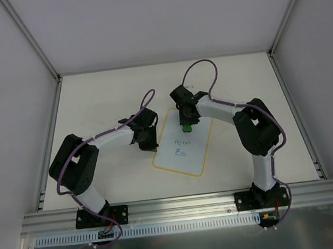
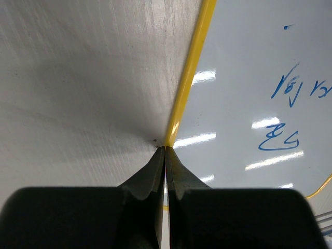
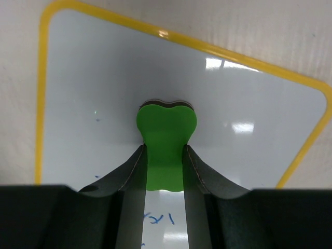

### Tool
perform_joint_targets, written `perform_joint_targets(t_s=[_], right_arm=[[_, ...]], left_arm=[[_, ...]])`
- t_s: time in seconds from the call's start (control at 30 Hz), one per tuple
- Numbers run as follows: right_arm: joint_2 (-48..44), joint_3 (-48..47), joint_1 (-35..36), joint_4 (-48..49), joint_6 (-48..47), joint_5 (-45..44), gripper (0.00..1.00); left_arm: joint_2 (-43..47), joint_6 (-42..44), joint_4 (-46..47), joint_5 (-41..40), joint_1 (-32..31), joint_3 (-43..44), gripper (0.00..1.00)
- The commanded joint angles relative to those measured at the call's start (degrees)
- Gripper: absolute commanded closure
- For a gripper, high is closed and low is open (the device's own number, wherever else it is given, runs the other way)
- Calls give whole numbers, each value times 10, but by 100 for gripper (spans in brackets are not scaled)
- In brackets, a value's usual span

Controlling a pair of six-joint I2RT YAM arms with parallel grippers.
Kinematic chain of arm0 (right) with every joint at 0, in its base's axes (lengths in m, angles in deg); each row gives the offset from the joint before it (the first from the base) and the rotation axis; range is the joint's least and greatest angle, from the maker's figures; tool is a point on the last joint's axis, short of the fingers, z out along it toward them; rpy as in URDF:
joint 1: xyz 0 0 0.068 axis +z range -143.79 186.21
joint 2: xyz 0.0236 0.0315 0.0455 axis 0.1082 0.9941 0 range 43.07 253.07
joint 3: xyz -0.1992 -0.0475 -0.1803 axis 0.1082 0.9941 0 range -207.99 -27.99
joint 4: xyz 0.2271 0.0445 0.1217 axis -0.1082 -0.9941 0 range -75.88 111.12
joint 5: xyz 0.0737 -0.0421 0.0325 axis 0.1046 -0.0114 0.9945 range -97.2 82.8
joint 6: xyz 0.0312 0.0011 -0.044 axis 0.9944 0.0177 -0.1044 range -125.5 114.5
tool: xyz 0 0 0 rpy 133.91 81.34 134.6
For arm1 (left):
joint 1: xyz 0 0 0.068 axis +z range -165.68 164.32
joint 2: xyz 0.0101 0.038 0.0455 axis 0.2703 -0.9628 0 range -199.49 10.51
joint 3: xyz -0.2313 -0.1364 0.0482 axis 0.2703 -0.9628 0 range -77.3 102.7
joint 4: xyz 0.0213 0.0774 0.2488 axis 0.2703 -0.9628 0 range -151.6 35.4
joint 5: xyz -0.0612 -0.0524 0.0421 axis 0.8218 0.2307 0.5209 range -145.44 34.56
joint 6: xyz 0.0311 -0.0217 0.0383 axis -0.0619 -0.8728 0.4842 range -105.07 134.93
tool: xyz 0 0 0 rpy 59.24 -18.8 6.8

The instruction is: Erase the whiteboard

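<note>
The whiteboard (image 1: 196,156) lies flat mid-table, white with a yellow rim, with blue handwritten marks (image 1: 180,148) near its middle. My right gripper (image 1: 186,124) is shut on a green eraser (image 1: 186,128), which rests on the board's far part. In the right wrist view the eraser (image 3: 166,127) sits between my fingers (image 3: 129,171) on the white surface (image 3: 88,78), with blue marks (image 3: 158,219) just below it. My left gripper (image 1: 148,142) is shut, its tips (image 2: 165,149) touching the board's yellow left rim (image 2: 191,65). Blue marks (image 2: 288,88) show on the board (image 2: 244,46).
A bare white tabletop (image 1: 101,96) surrounds the board, with white walls at the back and sides. An aluminium rail (image 1: 183,205) runs along the near edge, carrying both arm bases. Purple cables loop over each arm.
</note>
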Motion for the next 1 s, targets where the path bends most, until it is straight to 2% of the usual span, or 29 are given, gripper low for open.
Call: perform_joint_targets(t_s=[0.0, 0.2, 0.43, 0.63, 0.97], right_arm=[[29, -62, 7, 5, 21, -8, 100], [83, -127, 17, 4, 24, -1, 100], [110, -150, 23, 2, 26, -5, 100], [123, -167, 30, -47, 10, 7, 100], [72, -84, 59, -72, 9, 39, 100]], left_arm=[[2, 9, -27, -26, -3, -13, 100], [4, 8, -27, -26, -3, -14, 100], [0, 6, -26, -26, -3, -10, 100], [-10, 0, -26, -26, -3, 1, 100], [-20, -25, -26, -26, -3, 29, 100]])
